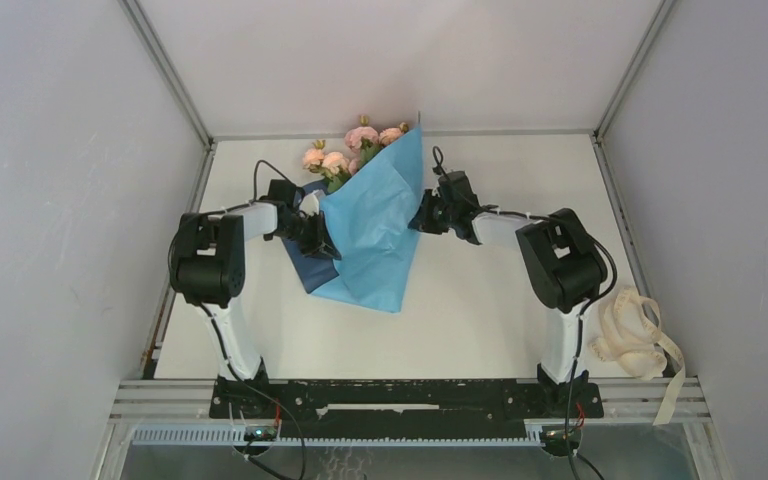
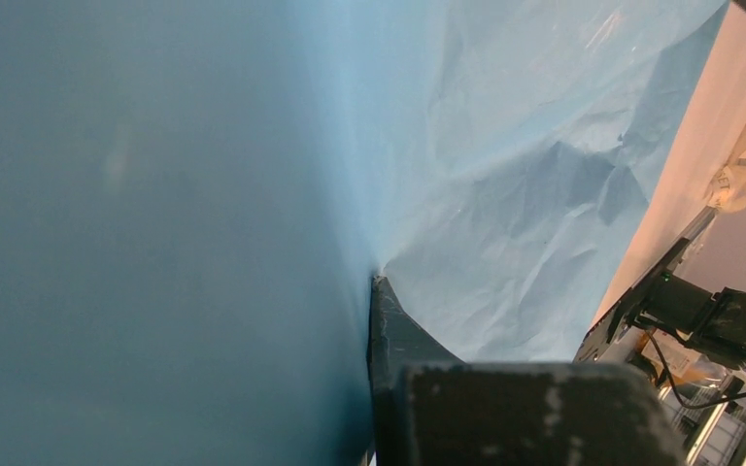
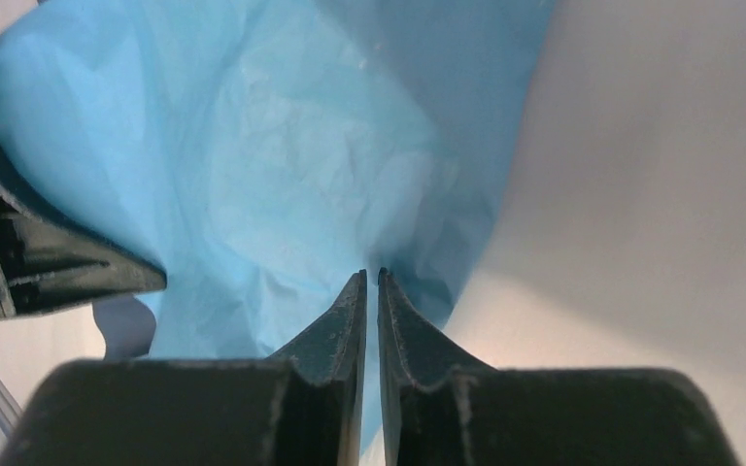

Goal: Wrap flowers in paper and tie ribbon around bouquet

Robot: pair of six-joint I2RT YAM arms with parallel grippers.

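Note:
The light blue paper (image 1: 375,225) is folded up over the flowers (image 1: 345,155), whose pink blooms stick out at the far end. A strip of its navy face (image 1: 305,268) shows at the left. My left gripper (image 1: 315,238) is shut on the paper's left side; in the left wrist view only one finger (image 2: 389,330) shows, with the sheet (image 2: 505,175) pressed against it. My right gripper (image 1: 422,215) is at the paper's right edge, its jaws (image 3: 370,277) drawn to a thin slit where the creases of the sheet (image 3: 282,165) converge. The cream ribbon (image 1: 632,335) lies in a heap at the near right.
The white table (image 1: 490,320) is walled on the left, right and back. The ribbon's loose end hangs over the table's near right edge by the right arm's base (image 1: 560,375). The left gripper's fingers (image 3: 68,262) show at the left of the right wrist view.

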